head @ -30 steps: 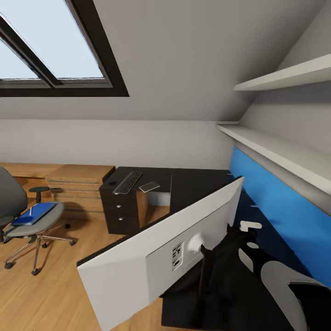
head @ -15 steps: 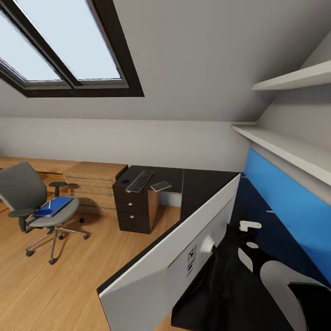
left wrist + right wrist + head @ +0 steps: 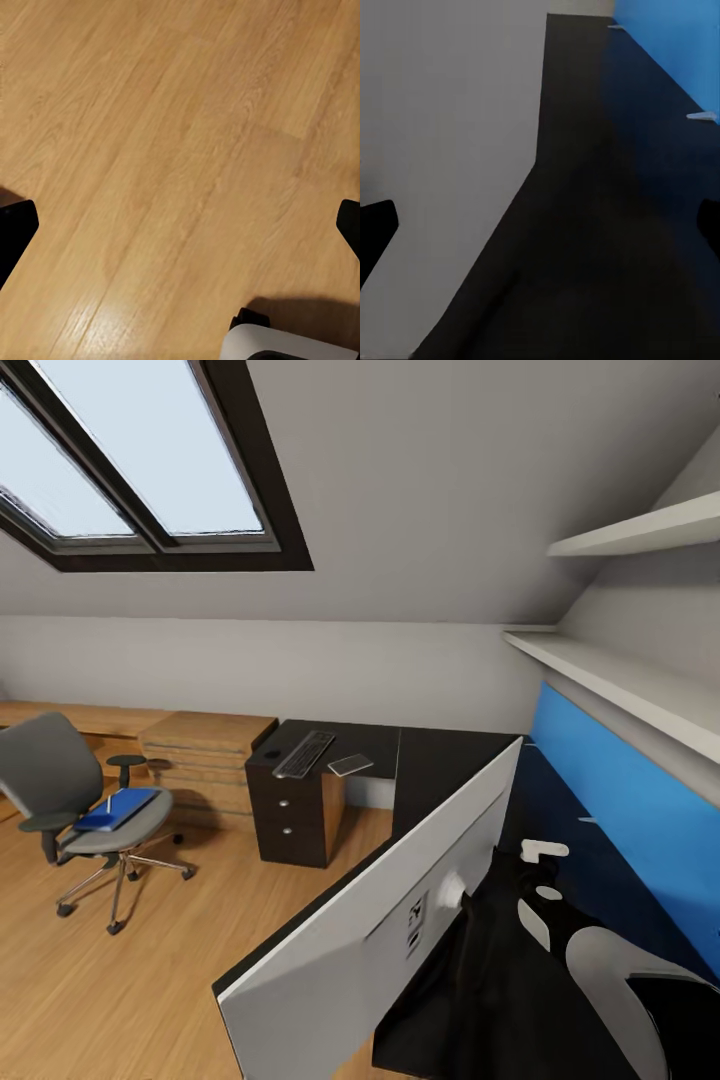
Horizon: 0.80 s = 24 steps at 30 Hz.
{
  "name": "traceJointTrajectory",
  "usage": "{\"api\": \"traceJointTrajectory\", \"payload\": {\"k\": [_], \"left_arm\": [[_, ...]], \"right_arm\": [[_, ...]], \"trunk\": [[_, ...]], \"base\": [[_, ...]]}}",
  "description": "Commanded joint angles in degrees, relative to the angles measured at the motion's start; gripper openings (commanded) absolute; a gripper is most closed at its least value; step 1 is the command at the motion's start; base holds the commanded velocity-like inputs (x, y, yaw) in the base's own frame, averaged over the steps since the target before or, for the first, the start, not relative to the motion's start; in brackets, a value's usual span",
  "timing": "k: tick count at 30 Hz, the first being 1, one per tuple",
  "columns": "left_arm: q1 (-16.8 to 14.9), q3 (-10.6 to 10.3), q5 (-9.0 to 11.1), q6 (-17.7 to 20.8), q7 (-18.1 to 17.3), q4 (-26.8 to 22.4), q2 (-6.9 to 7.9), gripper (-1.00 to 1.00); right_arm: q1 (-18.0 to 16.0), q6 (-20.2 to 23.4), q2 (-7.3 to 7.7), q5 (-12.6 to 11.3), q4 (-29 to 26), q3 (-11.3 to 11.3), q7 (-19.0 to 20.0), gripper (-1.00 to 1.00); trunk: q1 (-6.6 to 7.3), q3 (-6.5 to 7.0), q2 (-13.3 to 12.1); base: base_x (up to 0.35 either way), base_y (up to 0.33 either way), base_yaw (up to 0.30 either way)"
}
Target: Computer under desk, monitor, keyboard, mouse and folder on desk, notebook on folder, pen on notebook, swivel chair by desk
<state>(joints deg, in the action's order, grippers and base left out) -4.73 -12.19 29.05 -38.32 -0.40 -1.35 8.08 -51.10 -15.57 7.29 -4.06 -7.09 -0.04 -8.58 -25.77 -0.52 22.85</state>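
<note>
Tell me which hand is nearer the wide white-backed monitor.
Right. The right hand is over the glossy black desk beside the white-backed monitor; the left hand hangs over the wooden floor.

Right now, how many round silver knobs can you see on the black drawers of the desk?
2: an upper round silver knob and a lower one, one above the other on the black drawer fronts below the slim grey keyboard. A third may be hidden in shadow.

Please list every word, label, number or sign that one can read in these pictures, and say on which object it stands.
None can be read.
Back of the monitor: a small label panel with dark marks, too small and blurred to read.
Keyboard: keys too small to read.
Folder: no text visible.
</note>
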Motion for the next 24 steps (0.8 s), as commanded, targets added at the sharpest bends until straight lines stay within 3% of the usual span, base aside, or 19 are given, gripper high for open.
{"api": "traceJointTrajectory", "payload": {"k": [1,24], "left_arm": [[-0.02,-0.48,0.55,-0.15,-0.02,0.03,0.01,1.00],[-0.02,-0.55,0.57,0.34,0.19,0.03,-0.17,1.00]], "right_arm": [[-0.02,-0.25,0.00,-0.43,0.06,0.04,0.05,1.00],[-0.05,-1.47,0.10,-0.59,0.04,-0.10,-0.21,1.00]], "trunk": [[-0.01,-0.06,0.07],[-0.01,-0.06,0.07]], "base": [[-0.168,0.000,0.000],[-0.317,0.000,0.000]]}}
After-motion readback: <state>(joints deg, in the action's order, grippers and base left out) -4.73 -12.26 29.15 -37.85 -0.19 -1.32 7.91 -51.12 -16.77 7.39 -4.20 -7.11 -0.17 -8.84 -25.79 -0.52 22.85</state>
